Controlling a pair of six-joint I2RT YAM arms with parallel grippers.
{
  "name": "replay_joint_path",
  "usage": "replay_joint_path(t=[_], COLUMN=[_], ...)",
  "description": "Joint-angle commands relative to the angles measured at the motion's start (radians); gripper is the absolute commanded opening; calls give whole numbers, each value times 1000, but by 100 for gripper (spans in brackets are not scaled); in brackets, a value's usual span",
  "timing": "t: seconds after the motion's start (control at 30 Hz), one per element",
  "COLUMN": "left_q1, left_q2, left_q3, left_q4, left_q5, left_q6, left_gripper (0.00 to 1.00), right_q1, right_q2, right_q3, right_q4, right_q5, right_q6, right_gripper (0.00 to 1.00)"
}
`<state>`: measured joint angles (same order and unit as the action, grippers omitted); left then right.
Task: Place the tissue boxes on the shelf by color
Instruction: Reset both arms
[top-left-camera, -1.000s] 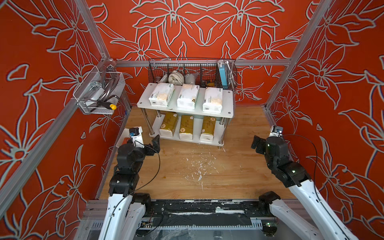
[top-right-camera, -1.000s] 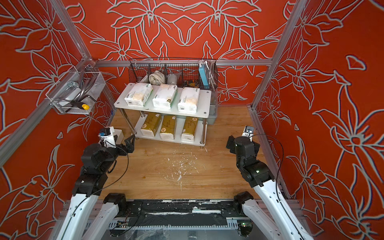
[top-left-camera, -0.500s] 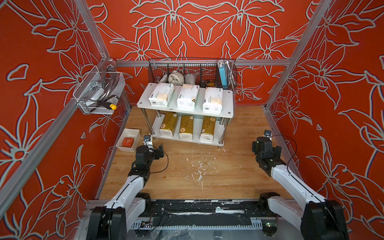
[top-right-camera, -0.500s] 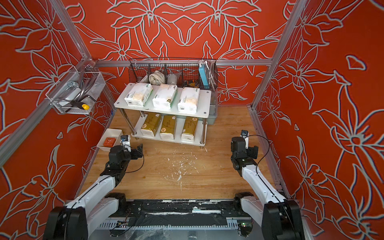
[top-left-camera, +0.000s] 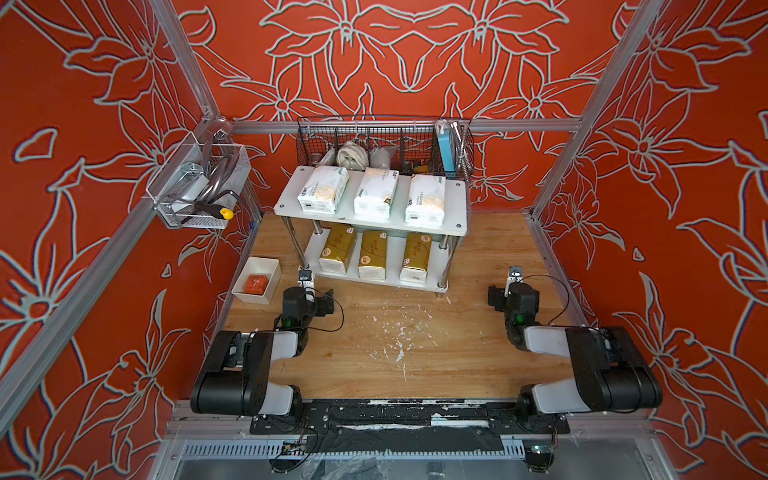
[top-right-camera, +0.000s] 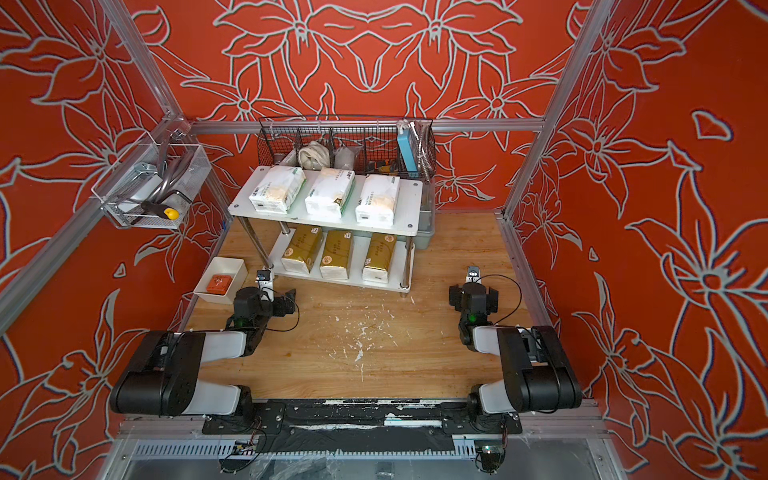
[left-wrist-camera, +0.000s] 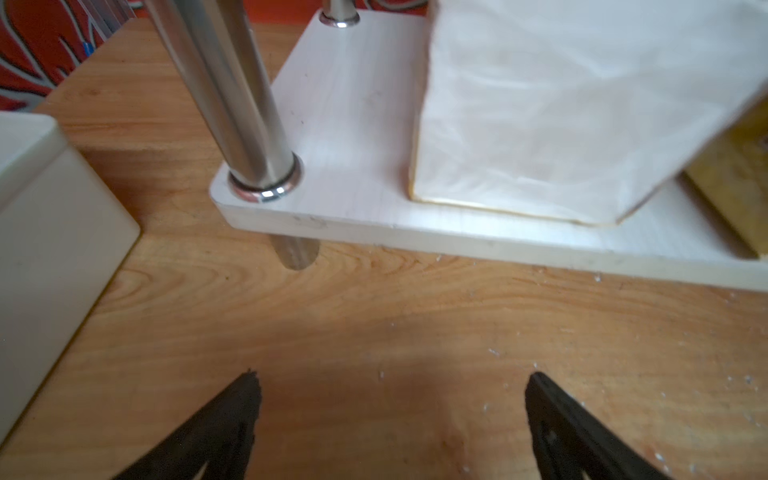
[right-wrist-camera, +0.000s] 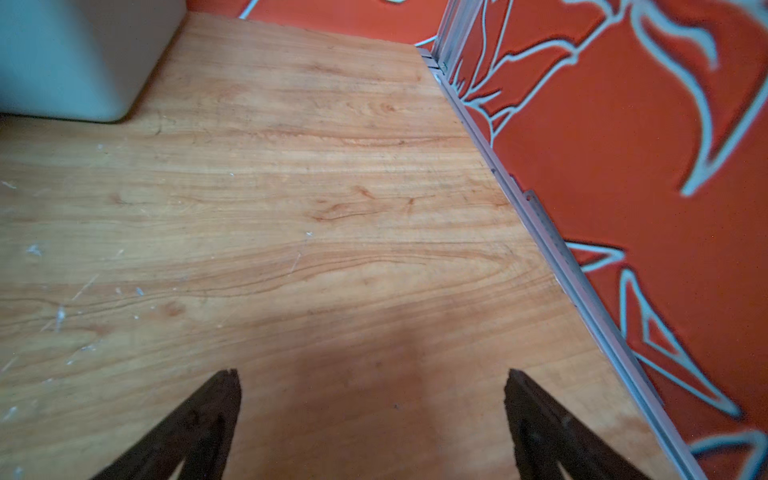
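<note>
Shelf (top-left-camera: 457, 208) looks sorted: white tissue boxes (top-left-camera: 376, 195) on top, gold tissue boxes (top-left-camera: 372, 254) below. Left pincer (left-wrist-camera: 392, 376) and right pincer (right-wrist-camera: 370, 372) spread, empty; park clear of shelf.

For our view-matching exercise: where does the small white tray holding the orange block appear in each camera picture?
Top view: white tray left of centre, by the wall.
Top view: tray again left of centre.
Left wrist: its side wall fills the picture's left edge.
Right wrist: not in it.
Shared landmark: chrome shelf leg, beside the tray.
</note>
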<state>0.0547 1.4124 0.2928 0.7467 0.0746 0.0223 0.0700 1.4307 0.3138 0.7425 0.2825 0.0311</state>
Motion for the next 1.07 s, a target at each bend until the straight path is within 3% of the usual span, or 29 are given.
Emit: replay_joint_path(t=[0.0,0.2,1.03], left_q1=[13,-8,-17], left_q2=[-1,1,-5], left_q3=[12,26,19], left_q4=[39,13,19], left_q5=[84,-60,-75], left_q6=[-5,-35,-32], left_gripper=[99,98,98], right_q1=[-20,-19,-17], right_q2=[-15,-26,-21], right_q3=[14,-3,0], right_q4=[43,64,64], right_q5=[-82,-83,-77], right_q6=[-5,-10,-13], right_gripper=[99,99,99])
